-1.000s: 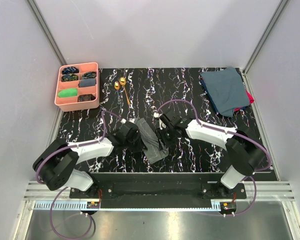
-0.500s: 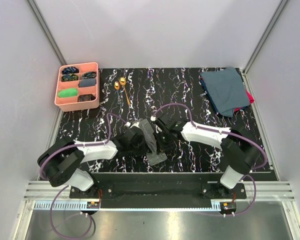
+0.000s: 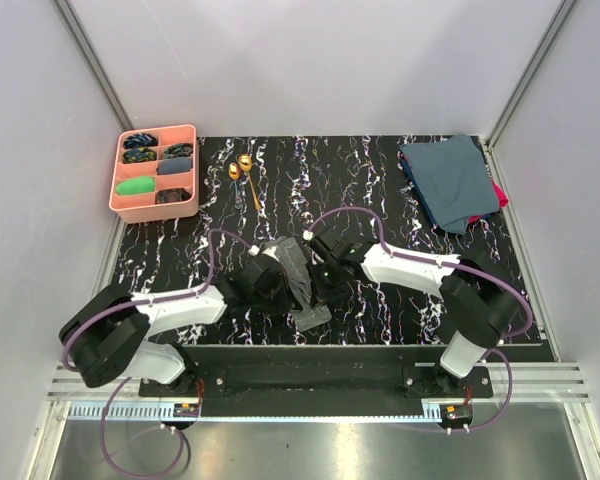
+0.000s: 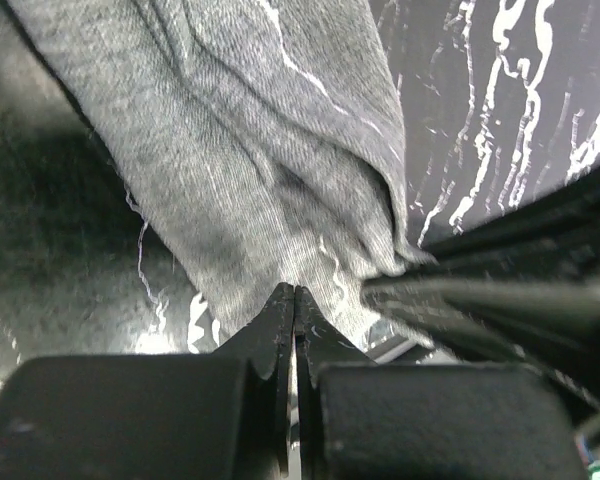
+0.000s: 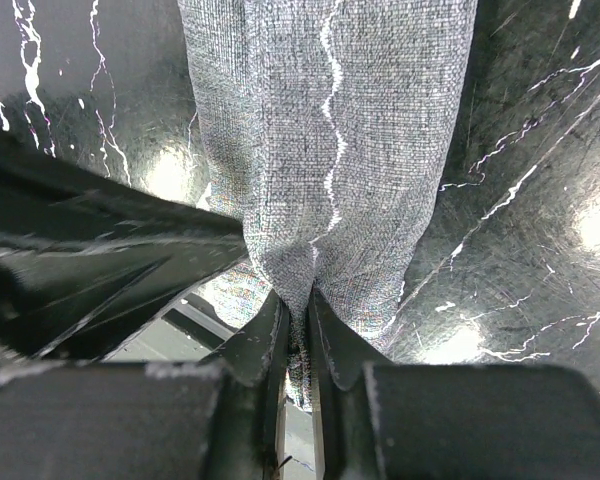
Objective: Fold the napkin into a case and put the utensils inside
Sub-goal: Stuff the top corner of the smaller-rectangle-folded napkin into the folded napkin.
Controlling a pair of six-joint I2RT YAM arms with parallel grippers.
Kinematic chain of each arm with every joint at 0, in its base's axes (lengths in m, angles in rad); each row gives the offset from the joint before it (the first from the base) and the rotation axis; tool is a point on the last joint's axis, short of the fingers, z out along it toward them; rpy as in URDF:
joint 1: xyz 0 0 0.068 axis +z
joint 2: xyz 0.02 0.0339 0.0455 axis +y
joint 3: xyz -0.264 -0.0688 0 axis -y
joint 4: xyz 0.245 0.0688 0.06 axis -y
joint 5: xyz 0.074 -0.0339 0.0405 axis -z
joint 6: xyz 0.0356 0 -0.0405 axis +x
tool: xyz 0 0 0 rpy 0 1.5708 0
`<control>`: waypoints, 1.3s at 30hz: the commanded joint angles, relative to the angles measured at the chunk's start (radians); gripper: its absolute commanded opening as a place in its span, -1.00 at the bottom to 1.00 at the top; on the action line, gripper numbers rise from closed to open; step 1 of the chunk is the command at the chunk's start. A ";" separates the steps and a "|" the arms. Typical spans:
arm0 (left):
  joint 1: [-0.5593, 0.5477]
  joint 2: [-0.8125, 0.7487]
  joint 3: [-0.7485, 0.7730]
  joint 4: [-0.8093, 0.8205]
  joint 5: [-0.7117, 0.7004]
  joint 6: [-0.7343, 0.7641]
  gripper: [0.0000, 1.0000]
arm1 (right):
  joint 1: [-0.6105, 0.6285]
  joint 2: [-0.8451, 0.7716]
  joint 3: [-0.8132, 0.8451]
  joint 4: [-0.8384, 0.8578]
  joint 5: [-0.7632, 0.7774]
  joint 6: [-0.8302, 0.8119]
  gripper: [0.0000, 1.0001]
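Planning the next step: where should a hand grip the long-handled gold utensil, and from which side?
Grip the long-handled utensil by its thin handle, near the free end pointing toward the near edge of the table, coming straight down and closing across it. It lies flat, and its rounded head crowds the other utensil.

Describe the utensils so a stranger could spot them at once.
Start at the black marbled table and find the pink compartment tray at its far left corner. Just right of it lie the utensils. They are the only shiny gold things there: two thin-handled pieces with rounded heads.
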 commanded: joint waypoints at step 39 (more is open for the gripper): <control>0.124 -0.227 -0.048 -0.088 -0.028 0.088 -0.71 | 0.053 0.128 -0.089 0.171 -0.061 0.101 -0.72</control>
